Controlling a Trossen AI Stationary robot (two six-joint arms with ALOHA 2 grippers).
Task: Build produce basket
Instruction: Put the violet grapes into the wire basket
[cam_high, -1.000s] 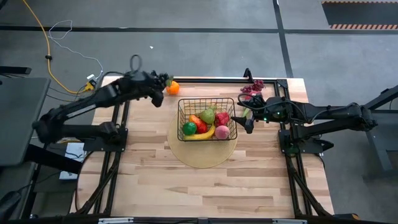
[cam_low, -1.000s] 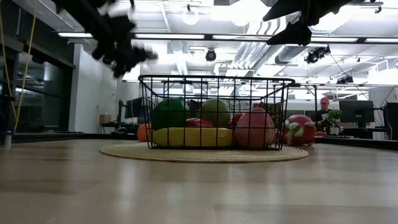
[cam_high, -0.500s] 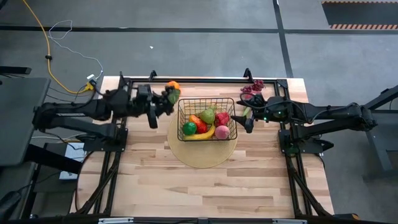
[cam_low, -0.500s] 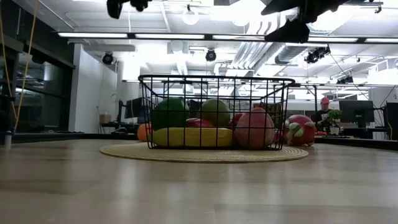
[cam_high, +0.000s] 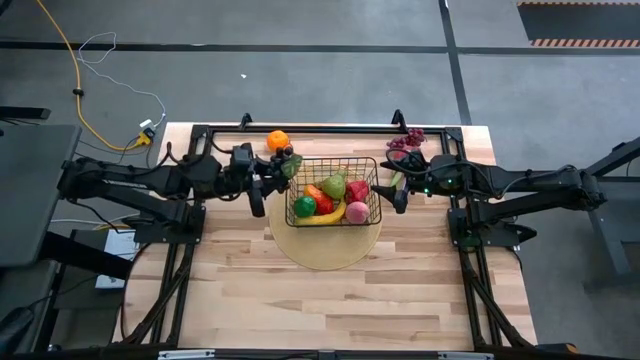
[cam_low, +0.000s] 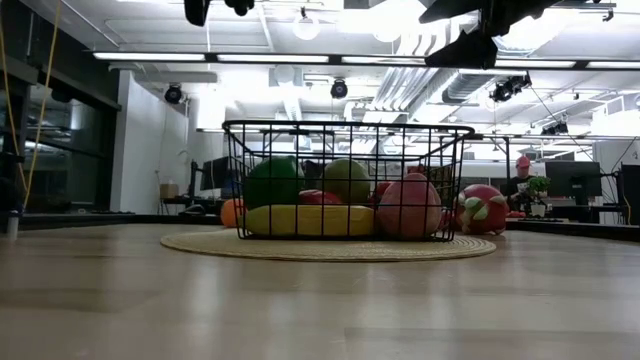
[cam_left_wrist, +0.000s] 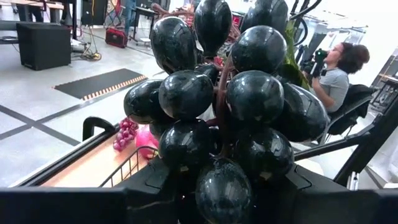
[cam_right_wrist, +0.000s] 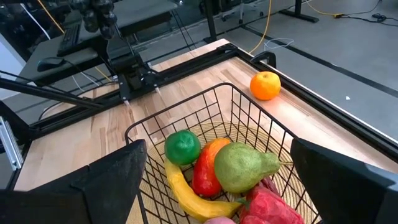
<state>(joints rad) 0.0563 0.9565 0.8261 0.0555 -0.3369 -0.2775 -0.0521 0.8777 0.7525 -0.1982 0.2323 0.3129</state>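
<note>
Now, left claw: the left gripper (cam_high: 285, 165) pinches a bunch of dark grapes (cam_left_wrist: 227, 112) by its berries, carried high at the basket's left rim, toward its far corner.
Right claw: the right gripper (cam_high: 398, 185) hangs spread wide and empty just beside the basket's right wall.
Basket: the basket (cam_high: 365, 162) is black wire with see-through sides, standing on a round pale mat (cam_high: 325, 250) at the middle of the table (cam_high: 330, 300).
Inside: a banana (cam_right_wrist: 186, 193), a green ball (cam_right_wrist: 182, 147), a pear (cam_right_wrist: 242, 167), a red-orange mango (cam_right_wrist: 205, 168) and a peach (cam_low: 408, 208) lie packed together, so little room is left.
Outside: an orange (cam_high: 277, 140) sits on the table behind the basket's left corner; a second bunch of red grapes (cam_high: 405, 140) and a pink dragon fruit (cam_low: 482, 210) lie past the right side.
Look of the grapes: glossy, near-black berries clustered tightly on one stem.
Risk: let go here, the bunch would likely catch the rim and tumble to the table, since it hangs at the edge rather than over the middle.
Risk: the berries may slip, because the cluster reaches out beyond the fingers.
Risk: dropped on the heaped fruit, it could roll out.
</note>
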